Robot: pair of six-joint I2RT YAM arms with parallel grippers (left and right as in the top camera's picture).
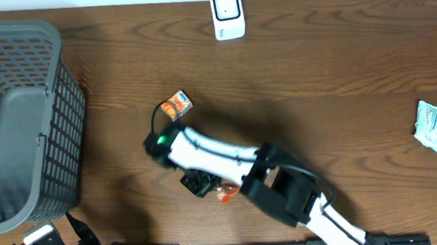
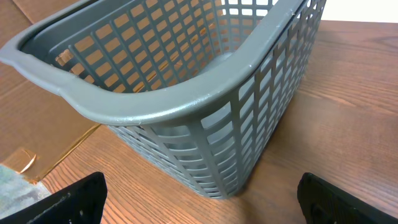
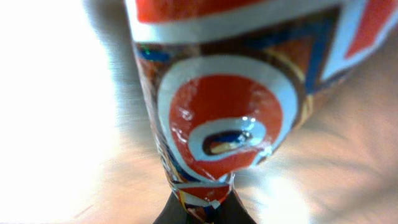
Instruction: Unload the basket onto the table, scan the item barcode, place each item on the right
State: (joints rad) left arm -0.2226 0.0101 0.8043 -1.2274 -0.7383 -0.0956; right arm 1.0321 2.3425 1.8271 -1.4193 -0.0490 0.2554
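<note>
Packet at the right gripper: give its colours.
The packet is orange-red with white and blue curved bands, clearest in the right wrist view.

Grey basket (image 1: 71, 131) far left (mesh walls); white packet (image 1: 430, 125) far right

Right gripper (image 1: 207, 185) clamped tight — arm (image 1: 220, 154) stretched leftward (wrist folded back); left gripper (image 2: 202, 199) spread wide.

The packet (image 3: 217, 118) — glossy red-orange with white and blue swirls — is pinched at its narrowed lower end, near the centre of the tabletop (image 1: 337, 70). The white scanner (image 1: 227, 14) sits at the far edge, well apart.
</note>
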